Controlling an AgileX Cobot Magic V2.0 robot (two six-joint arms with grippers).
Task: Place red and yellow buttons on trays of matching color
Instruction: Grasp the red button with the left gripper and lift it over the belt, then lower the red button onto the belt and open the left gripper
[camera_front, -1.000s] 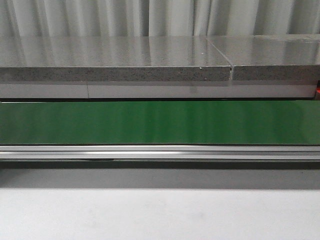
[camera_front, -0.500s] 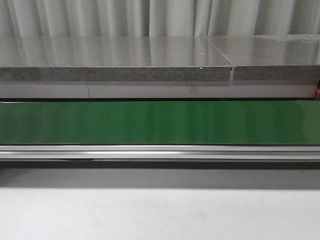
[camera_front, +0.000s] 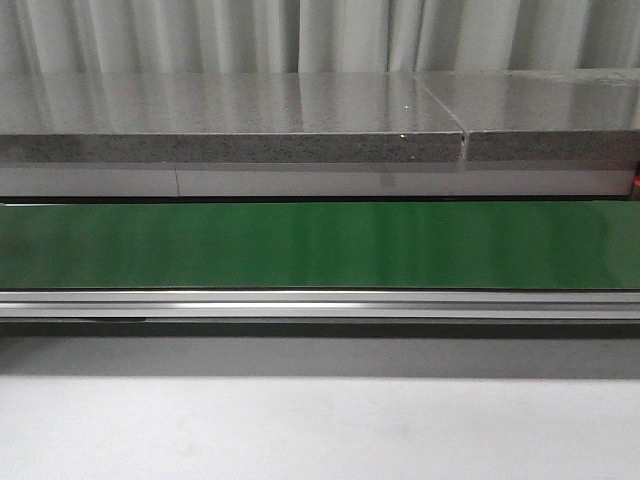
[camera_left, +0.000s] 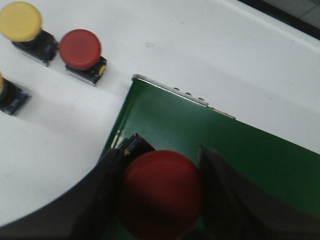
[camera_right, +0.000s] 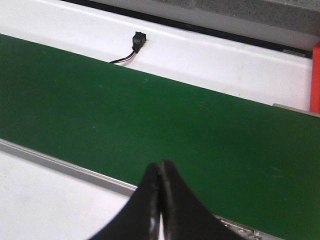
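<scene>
In the left wrist view my left gripper (camera_left: 161, 155) is shut on a red button (camera_left: 161, 195), its black base (camera_left: 141, 144) peeking out beside one finger. It hangs over the end of the green belt (camera_left: 260, 150). On the white table beyond lie another red button (camera_left: 80, 48), a yellow button (camera_left: 20, 21) and part of a third button (camera_left: 11, 97) at the frame's edge. My right gripper (camera_right: 160, 167) is shut with nothing in it, over the belt's near rail (camera_right: 60, 165). No trays show for certain. Neither gripper appears in the front view.
The green conveyor belt (camera_front: 320, 245) runs across the front view, with a grey stone ledge (camera_front: 230, 130) behind it. A small black connector on a wire (camera_right: 137, 40) lies past the belt. A red edge (camera_right: 315, 75) shows at the belt's far end.
</scene>
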